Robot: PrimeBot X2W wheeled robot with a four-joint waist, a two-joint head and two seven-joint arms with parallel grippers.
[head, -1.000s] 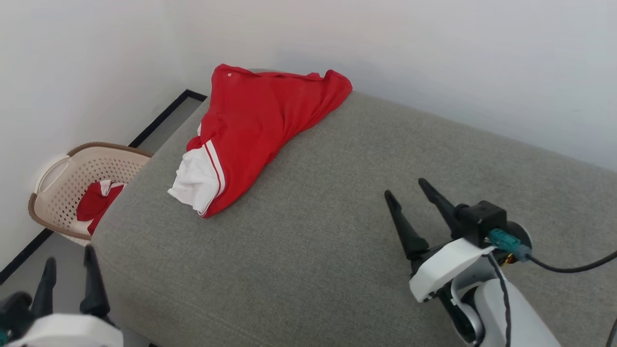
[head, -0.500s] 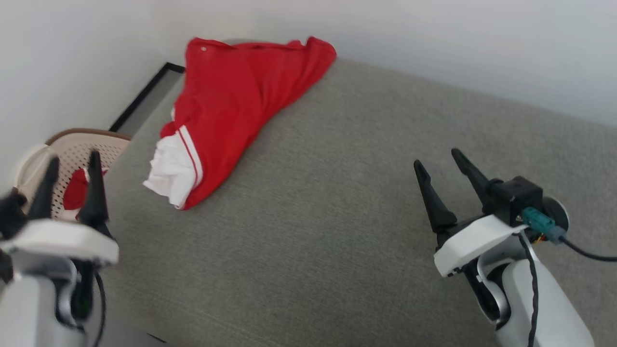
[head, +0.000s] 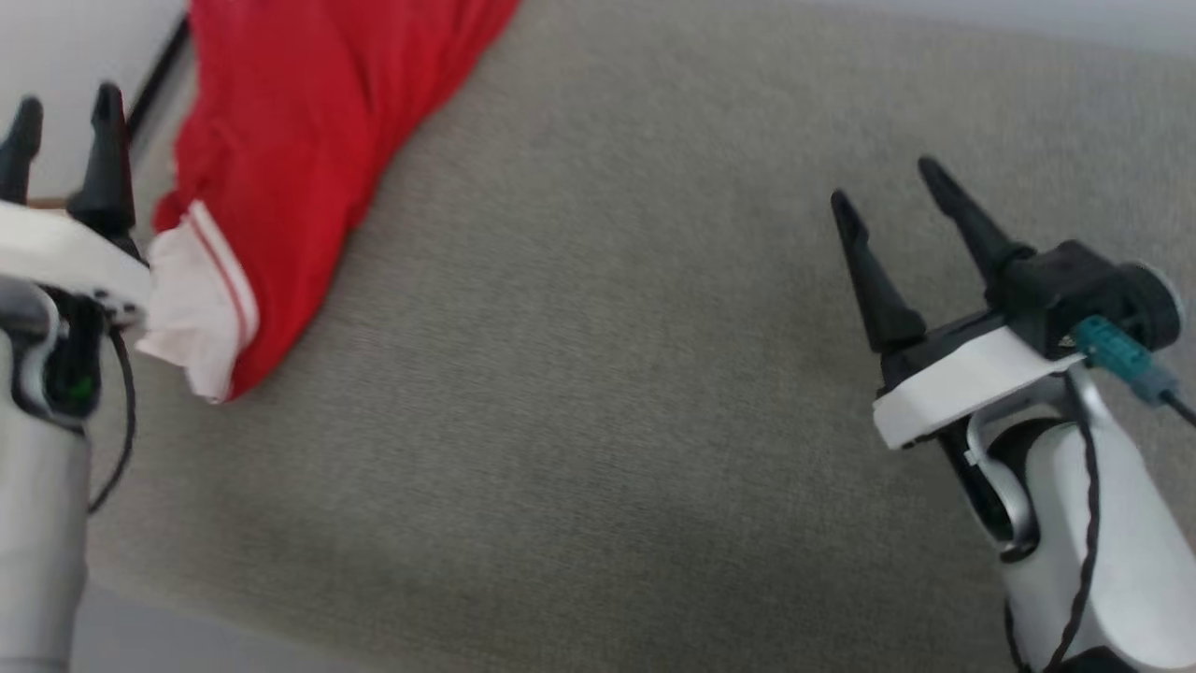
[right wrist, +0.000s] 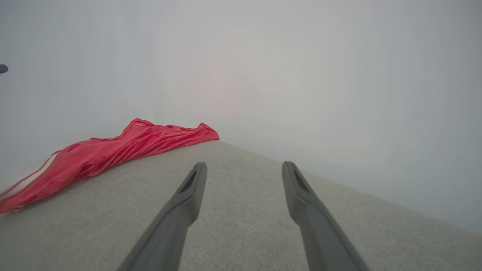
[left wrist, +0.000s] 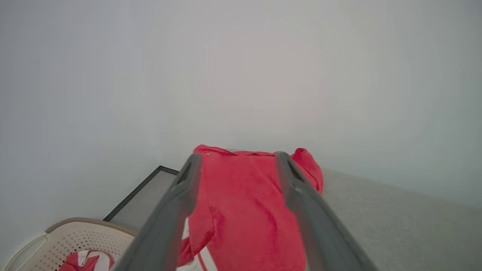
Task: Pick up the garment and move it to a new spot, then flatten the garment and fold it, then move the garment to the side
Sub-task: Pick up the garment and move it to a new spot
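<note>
Garment (head: 299,121) x2+, sofa (head: 607,374) x1, basket (left wrist: 67,237) x1; L gripper (head: 68,97), R gripper (head: 883,179) both spread.

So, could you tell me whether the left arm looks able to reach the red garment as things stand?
Probably yes. The left gripper stands open just beside the garment, which lies loose on the grey cushion; in its wrist view nothing lies between them.

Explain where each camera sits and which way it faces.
Head view: from the head, down onto the cushion; left gripper and right gripper show, open.
Left wrist view: from the left wrist, along its fingers, toward the garment and a basket.
Right wrist view: from the right wrist, along its fingers, across the cushion toward the wall.
All share the garment.
</note>
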